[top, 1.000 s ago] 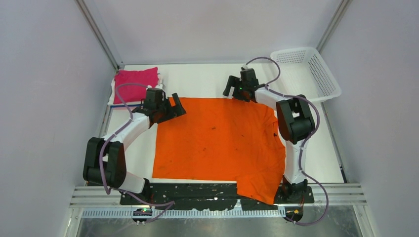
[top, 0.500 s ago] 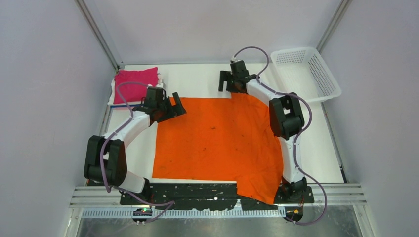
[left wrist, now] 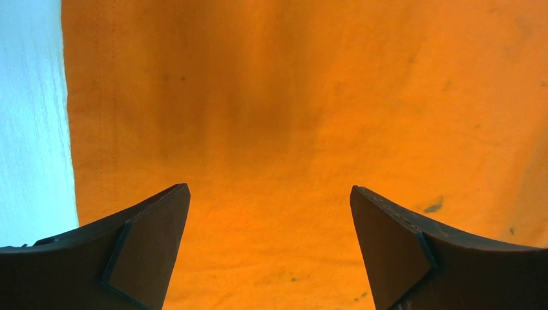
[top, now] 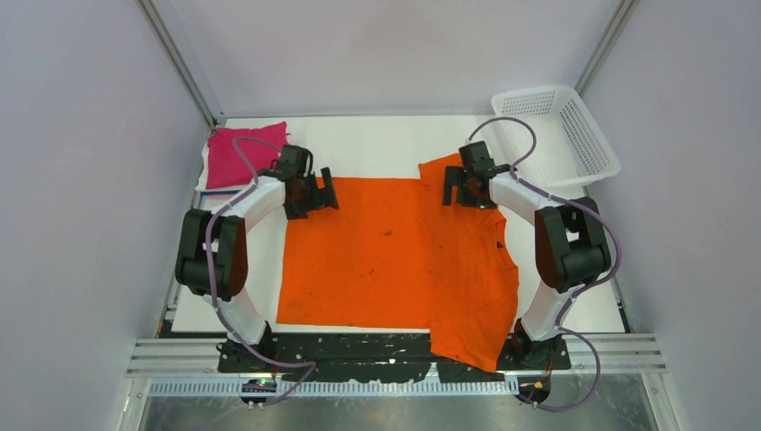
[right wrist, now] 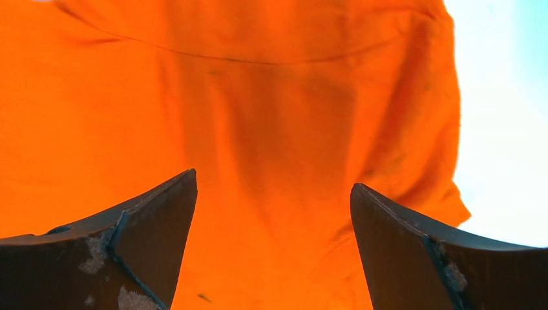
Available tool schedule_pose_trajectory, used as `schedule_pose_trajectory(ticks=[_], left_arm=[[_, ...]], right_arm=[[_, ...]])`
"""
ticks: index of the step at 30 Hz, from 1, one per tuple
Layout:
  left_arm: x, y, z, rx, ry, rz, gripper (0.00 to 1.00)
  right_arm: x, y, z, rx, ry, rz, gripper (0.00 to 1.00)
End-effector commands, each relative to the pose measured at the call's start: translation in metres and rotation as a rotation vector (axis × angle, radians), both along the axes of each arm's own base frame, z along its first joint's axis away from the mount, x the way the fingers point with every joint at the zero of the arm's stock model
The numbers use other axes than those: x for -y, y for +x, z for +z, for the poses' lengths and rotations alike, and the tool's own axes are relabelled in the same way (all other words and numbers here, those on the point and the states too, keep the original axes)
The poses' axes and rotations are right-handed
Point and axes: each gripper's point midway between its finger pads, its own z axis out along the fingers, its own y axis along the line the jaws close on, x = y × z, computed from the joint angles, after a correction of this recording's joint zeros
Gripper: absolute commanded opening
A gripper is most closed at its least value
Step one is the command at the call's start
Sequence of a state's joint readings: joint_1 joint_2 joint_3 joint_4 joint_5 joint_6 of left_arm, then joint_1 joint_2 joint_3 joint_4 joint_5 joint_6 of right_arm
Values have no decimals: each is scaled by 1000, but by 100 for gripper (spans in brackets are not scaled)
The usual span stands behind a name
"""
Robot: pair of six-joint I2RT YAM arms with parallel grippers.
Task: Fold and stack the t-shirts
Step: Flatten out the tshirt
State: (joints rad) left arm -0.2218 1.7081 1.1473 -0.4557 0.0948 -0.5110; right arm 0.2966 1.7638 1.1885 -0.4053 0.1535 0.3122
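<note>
A bright orange t-shirt (top: 395, 256) lies spread flat on the white table, one corner hanging over the near edge. It fills the left wrist view (left wrist: 310, 116) and the right wrist view (right wrist: 258, 116). My left gripper (top: 321, 190) is open and empty over the shirt's far left corner. My right gripper (top: 462, 191) is open and empty over the far right part, where a sleeve sticks out. A folded magenta-pink t-shirt (top: 246, 154) lies at the far left on a white and blue one.
A white lattice basket (top: 561, 135) stands at the far right corner. Grey walls close in both sides and the back. The black base rail (top: 359, 350) runs along the near edge.
My right gripper swung left along the far edge, then came back right and nearer, onto the shirt's sleeve area. My left arm's elbow moved up and in; its gripper stayed at the far left corner.
</note>
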Motion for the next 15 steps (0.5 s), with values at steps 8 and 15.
schedule_pose_trajectory(ticks=[8, 15], left_arm=[[-7, 23, -30, -153, 110, -10, 100], [-5, 37, -40, -268, 114, -27, 100]], right_arm=[[31, 16, -32, -104, 4, -78, 95], [30, 41, -32, -104, 41, -94, 95]])
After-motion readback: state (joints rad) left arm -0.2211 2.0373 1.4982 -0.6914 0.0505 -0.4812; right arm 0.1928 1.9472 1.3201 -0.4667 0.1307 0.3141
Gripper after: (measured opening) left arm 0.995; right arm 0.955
